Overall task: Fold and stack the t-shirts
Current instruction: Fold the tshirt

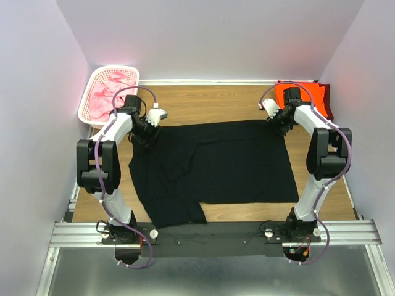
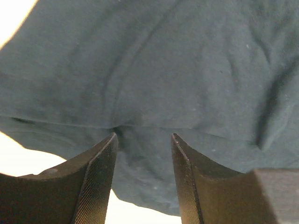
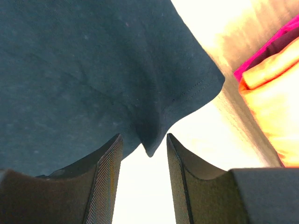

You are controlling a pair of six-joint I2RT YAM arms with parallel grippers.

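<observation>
A black t-shirt (image 1: 213, 169) lies spread flat on the wooden table, one sleeve hanging toward the near edge. My left gripper (image 1: 150, 131) is open over its far left corner; in the left wrist view (image 2: 144, 136) cloth lies between the parted fingers. My right gripper (image 1: 276, 123) is open over the far right corner; in the right wrist view (image 3: 144, 136) a pinched point of the black shirt (image 3: 93, 70) sits between the fingers. A folded orange t-shirt (image 1: 303, 94) lies on a maroon one (image 1: 327, 102) at the far right. Pink t-shirts (image 1: 110, 92) fill the basket.
A white lattice basket (image 1: 86, 98) stands at the far left corner. The orange shirt (image 3: 275, 107) and a magenta edge (image 3: 261, 53) show at the right of the right wrist view. Grey walls close in three sides. A metal rail (image 1: 210, 231) runs along the near edge.
</observation>
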